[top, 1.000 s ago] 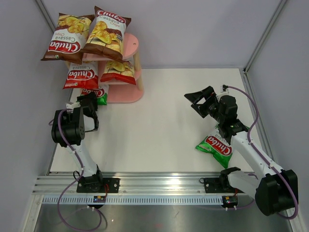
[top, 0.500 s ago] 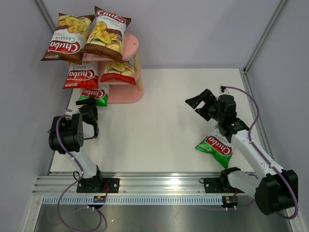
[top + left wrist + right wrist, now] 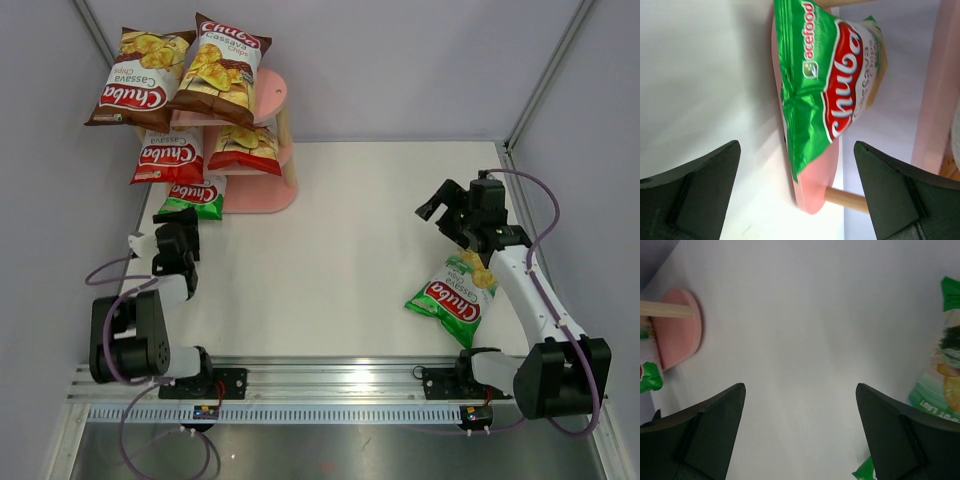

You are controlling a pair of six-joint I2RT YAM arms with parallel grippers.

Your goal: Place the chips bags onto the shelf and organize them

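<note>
The pink shelf (image 3: 262,190) stands at the far left. Two brown chips bags (image 3: 135,78) (image 3: 222,68) lie on its top board, overhanging. On the middle board lie two red-white bags (image 3: 167,158) (image 3: 245,148). One green bag (image 3: 193,197) (image 3: 820,80) rests on the bottom board (image 3: 812,185). My left gripper (image 3: 172,243) (image 3: 796,145) is open and empty, a short way in front of that bag. A second green bag (image 3: 452,292) (image 3: 945,370) lies flat on the table at the right. My right gripper (image 3: 440,205) (image 3: 800,385) hangs open and empty just beyond it.
Grey walls close in the white table on the left, back and right. The shelf stands close to the left wall. A wooden post (image 3: 847,199) sticks out by the bottom board's edge. The arm bases sit on a metal rail (image 3: 320,385) at the near edge.
My left gripper has opened and drawn back from the shelf toward the near edge, leaving the green bag on the bottom board. My right gripper has swung to the right.
</note>
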